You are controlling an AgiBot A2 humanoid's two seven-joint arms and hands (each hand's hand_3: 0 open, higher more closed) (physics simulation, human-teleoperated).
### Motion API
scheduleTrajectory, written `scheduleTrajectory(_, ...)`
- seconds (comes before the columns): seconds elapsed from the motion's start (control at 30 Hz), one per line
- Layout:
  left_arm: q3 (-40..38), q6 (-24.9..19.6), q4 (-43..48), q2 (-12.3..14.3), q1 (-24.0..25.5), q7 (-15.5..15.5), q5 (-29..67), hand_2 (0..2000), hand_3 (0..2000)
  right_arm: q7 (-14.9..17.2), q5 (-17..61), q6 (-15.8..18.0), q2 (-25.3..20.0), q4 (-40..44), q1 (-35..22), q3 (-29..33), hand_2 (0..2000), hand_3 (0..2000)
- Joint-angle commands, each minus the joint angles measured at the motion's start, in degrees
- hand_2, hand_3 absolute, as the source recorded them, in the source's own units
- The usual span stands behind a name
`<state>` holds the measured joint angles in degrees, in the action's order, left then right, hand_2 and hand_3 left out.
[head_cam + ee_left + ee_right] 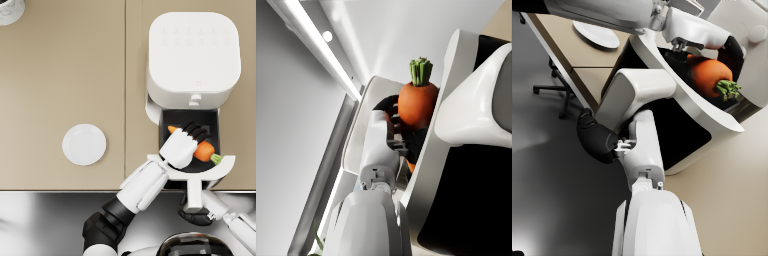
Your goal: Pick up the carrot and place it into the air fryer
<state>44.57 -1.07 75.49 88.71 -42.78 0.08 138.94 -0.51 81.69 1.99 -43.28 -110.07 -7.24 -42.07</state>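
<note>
Carrot (205,150): orange, stubby green top. Long axis runs diagonally over open air fryer (192,52) drawer, greens toward robot's right. Left hand (181,146) holds it; right hand (196,216) grips drawer handle.

— How is the left arm being held?
— It is being stretched forward and to the right, and the left hand (182,145) is being kept palm down, its dark fingers (195,131) being curled around the carrot (205,151).
— And the right arm?
— It is being held low by the table's edge; the right hand (197,216) is being wrapped around the drawer handle (194,192), as is being shown from the right wrist as well.
</note>
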Motion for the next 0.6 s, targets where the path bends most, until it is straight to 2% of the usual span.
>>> scheduleTrajectory(0.03,-1.0,0.1,-4.7,1.1,-1.1,0.0,0.0,0,693,-0.1,0.0,0.7,0.0,0.1,-0.1,0.1,2000,2000)
scheduleTrajectory(0.1,-1.8,0.0,-3.9,0.5,-0.5,0.0,-0.1,0,40,-0.1,0.0,1.2,-0.5,0.7,-0.3,0.4,2000,2000)
scheduleTrajectory(0.2,-6.3,0.7,4.9,-3.4,4.6,0.0,0.0,0,0,-0.4,0.0,2.2,-0.7,1.0,-0.3,0.5,2000,2000)
scheduleTrajectory(0.27,-11.3,0.8,13.0,-7.6,9.4,0.0,0.0,0,0,-0.6,-0.1,3.1,-0.5,0.7,0.0,0.1,2000,2000)
scheduleTrajectory(0.33,-17.0,6.5,19.5,-10.3,14.1,-0.4,0.1,0,0,-0.7,-0.3,1.8,0.5,-0.4,0.8,-0.6,2000,2000)
scheduleTrajectory(0.37,-19.8,7.2,21.6,-11.7,16.6,-0.7,0.1,0,0,-0.4,-0.4,1.8,0.6,-0.5,0.8,-0.7,2000,2000)
scheduleTrajectory(0.47,-27.9,6.9,23.7,-12.3,19.2,-1.0,0.0,0,0,0.1,-0.4,2.3,0.3,-0.3,0.5,-0.4,2000,2000)
scheduleTrajectory(0.5,-30.1,6.0,23.6,-11.9,19.0,-0.9,0.0,0,0,0.1,-0.3,2.5,-14.5,-4.9,-1.5,-8.0,2000,2000)
scheduleTrajectory(0.6,-36.0,3.0,23.9,-10.8,17.2,-0.4,0.0,0,0,-0.2,-0.5,1.3,-14.4,-3.9,-5.1,-7.7,2000,2000)
